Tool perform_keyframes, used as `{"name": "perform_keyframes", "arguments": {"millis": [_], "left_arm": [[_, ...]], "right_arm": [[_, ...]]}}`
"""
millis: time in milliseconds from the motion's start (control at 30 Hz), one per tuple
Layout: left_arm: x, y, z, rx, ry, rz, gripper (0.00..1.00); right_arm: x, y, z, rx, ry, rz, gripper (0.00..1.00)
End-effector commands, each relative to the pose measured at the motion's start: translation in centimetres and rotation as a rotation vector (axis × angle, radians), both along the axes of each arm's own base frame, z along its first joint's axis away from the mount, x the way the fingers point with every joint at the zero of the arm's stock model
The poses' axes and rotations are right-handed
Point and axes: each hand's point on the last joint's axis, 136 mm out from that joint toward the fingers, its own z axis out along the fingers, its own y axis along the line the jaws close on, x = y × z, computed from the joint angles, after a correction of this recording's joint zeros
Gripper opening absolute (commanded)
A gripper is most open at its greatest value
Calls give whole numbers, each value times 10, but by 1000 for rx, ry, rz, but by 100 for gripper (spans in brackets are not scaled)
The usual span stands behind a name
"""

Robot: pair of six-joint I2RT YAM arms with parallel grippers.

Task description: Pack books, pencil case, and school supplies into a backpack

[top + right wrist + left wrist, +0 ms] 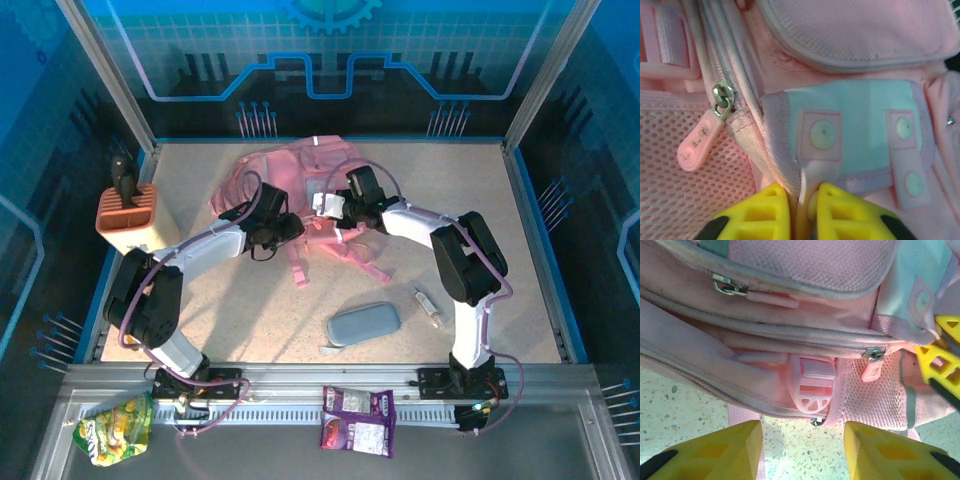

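The backpack lies far centre on the tabletop. The right tool is pinched tight on its pale tab; the left tool stands half open, empty, at its near edge. The pencil case lies nearer.

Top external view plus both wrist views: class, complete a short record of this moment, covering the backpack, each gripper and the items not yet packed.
backpack: pink, lying at the far middle of the table
right gripper: shut on a pale tab on the backpack's front
left gripper: open at the backpack's zipped edge, holding nothing
pencil case: on the table, near side, not packed
school supplies: slim tube on the table, right of the pencil case, not packed
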Motion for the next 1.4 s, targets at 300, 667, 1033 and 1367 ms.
{"name": "perform_keyframes", "arguments": {"millis": [300,667,1033,1367], "left_arm": [[3,-15,47,34,-98,-89,48],[9,-37,48,98,-132,-171,42],[-8,-33,89,78,-200,-101,40],[8,-59,50,86,-116,-192,40]], "right_arm": [[-22,21,104,257,-93,40,0],[-33,22,116,365,-28,-17,0],[-34,20,119,397,-35,-31,0],[-38,22,139,467,-25,-11,0]]}}
